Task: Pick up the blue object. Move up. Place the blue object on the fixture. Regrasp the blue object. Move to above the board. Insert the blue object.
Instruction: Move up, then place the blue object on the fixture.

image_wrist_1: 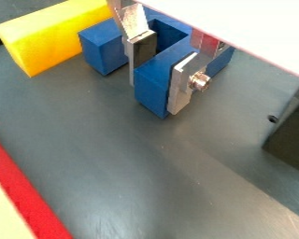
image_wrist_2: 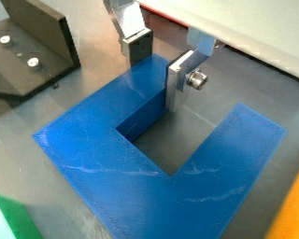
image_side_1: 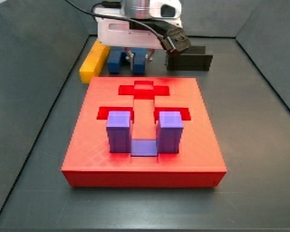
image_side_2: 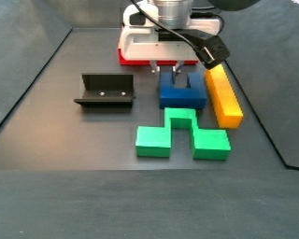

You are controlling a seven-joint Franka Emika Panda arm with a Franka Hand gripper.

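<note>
Blue object [image_side_2: 178, 92] flat on floor, claw [image_side_2: 175, 71] fingers straddling one leg; fixture [image_side_2: 105, 91] near.

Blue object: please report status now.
Gripper closed on one leg. Blue object on floor, not lifted. Fixture apart; yellow block close beside.

The desk [image_side_2: 64, 140] is a flat, matte, dark grey sheet; in a wrist view [image_wrist_1: 177, 177] it shows faint scuffs and fine scratches. In both side views dark panels rise from its edges as low walls [image_side_1: 275, 54], slanting outward at the left and right edges [image_side_2: 21, 56] and closing the far edge. Light is soft and even, leaving a dull sheen on the near part of the desk [image_side_1: 135, 213] and only short, weak shadows.
</note>
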